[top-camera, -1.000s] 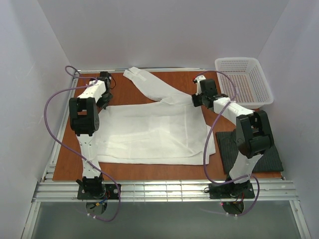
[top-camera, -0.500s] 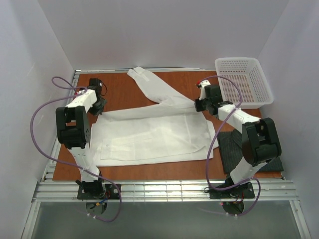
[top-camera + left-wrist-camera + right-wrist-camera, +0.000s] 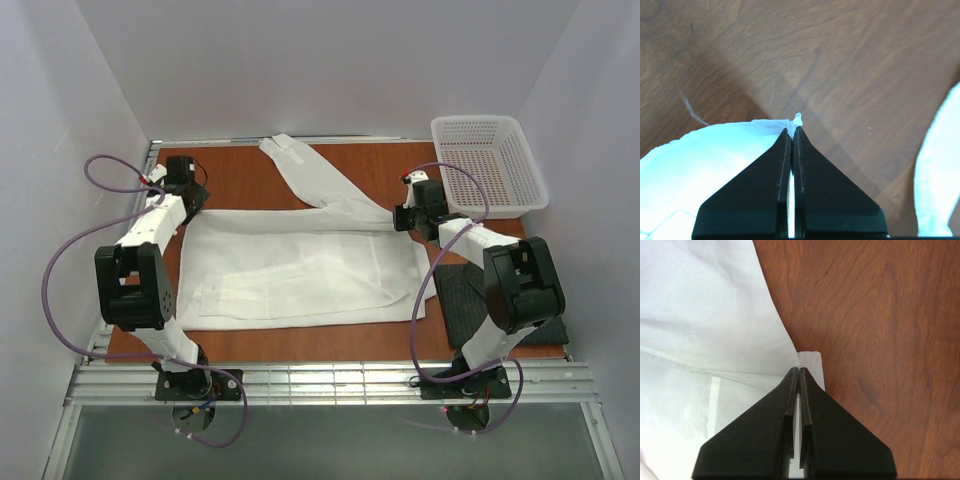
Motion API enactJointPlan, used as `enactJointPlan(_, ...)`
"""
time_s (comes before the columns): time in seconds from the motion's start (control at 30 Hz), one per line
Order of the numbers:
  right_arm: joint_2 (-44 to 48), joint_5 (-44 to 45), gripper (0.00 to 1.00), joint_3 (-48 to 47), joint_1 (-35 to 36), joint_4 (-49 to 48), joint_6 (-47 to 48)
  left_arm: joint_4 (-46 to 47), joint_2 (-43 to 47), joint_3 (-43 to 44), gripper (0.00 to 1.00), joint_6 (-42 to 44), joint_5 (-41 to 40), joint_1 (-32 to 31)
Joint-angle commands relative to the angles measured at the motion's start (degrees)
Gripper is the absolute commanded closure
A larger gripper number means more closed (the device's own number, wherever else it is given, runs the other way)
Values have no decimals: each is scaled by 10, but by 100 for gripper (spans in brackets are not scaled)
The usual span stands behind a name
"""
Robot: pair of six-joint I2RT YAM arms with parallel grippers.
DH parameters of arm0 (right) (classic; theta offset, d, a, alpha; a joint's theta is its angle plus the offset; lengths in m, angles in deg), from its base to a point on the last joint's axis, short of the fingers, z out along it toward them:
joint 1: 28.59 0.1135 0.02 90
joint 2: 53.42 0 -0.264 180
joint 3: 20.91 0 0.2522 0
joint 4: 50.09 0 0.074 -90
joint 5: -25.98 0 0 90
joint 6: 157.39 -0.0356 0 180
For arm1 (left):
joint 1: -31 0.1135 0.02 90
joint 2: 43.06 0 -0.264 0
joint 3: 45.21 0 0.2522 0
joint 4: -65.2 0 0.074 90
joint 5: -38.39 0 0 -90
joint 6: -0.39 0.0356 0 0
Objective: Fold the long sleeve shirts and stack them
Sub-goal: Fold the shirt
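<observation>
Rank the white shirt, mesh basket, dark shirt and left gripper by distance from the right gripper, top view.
1. white shirt: pinched in the right gripper.
2. mesh basket: just right, toward the rear.
3. dark shirt: near right corner.
4. left gripper: far left.

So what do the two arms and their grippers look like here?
Both the left arm and right arm have white links with bulky black joint housings. A purple cable loops loosely along each. The left gripper and right gripper have flat black fingers tapering to a point.
</observation>
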Motion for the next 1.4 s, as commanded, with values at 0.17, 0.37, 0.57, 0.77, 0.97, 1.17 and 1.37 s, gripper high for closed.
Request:
enactJointPlan(0.17,17,24,99,21,-12,-39,-38,78,104,-131,99,-16,-17,5)
enactJointPlan(0.37,12,18,99,37,-12,-50,-48,108,137,-208,98,-35,-5,4)
enactJointPlan(0.57,20,13,99,52,-12,-52,-64,108,183,-263,92,-67,-30,6)
enactJointPlan(0.77,52,-10,87,84,-12,-52,-75,80,216,-295,70,-93,-20,5)
enactJointPlan(0.97,129,-29,64,97,-12,-34,-69,53,281,-301,42,-61,-20,5)
enactJointPlan(1.17,118,-86,44,35,-12,-4,-7,71,288,-264,17,48,18,5)
enactJointPlan(1.37,16,-145,38,-92,-5,6,71,113,233,-245,7,124,84,4)
